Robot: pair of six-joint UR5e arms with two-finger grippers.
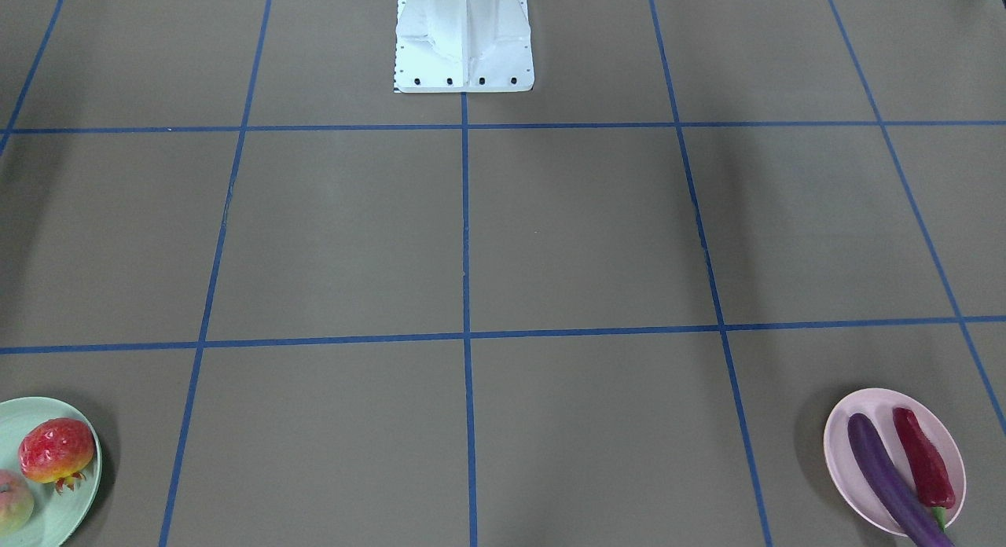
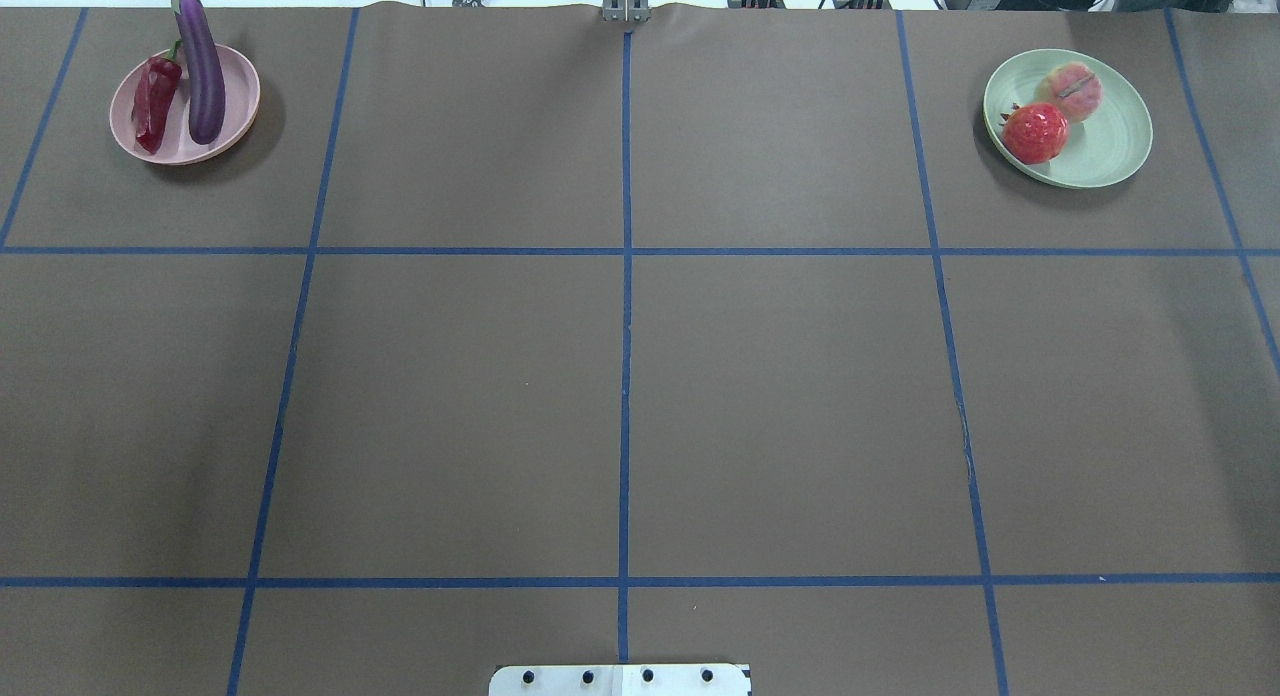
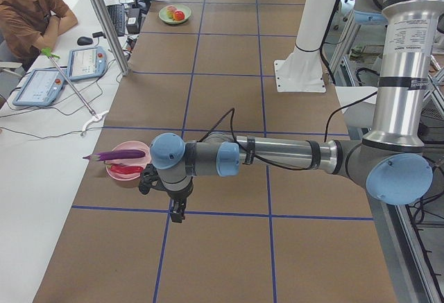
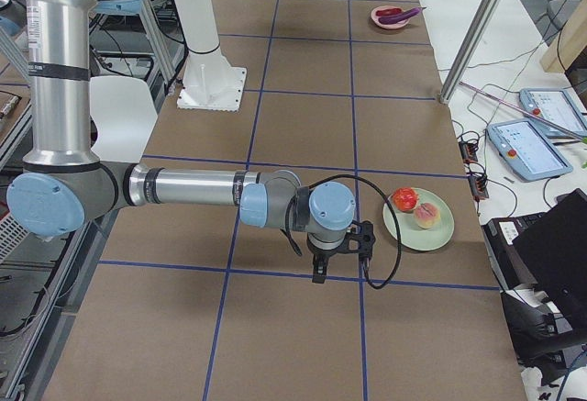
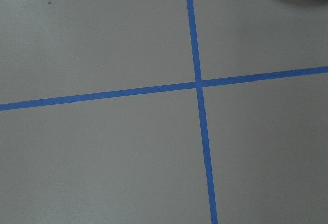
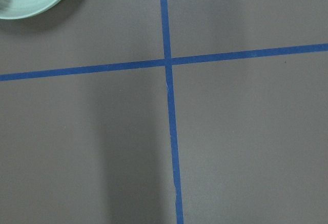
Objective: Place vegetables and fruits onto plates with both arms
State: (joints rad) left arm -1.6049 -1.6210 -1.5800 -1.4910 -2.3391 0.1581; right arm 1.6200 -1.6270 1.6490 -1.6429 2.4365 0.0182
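pink plate: glossy purple eggplant, wrinkled red chili
mint plate: creased peach, glossy pomegranate
left gripper, right gripper: can't tell if apart or together

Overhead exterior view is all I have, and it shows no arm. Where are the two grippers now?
Observer: In the exterior left view the left gripper points down over the table, near the pink plate.
Operator: And the right one?
Observer: The exterior right view shows the right gripper pointing down near the green plate.
Operator: What lies under them?
Observer: Each wrist view shows a crossing of blue tape and a plate's edge in a corner.
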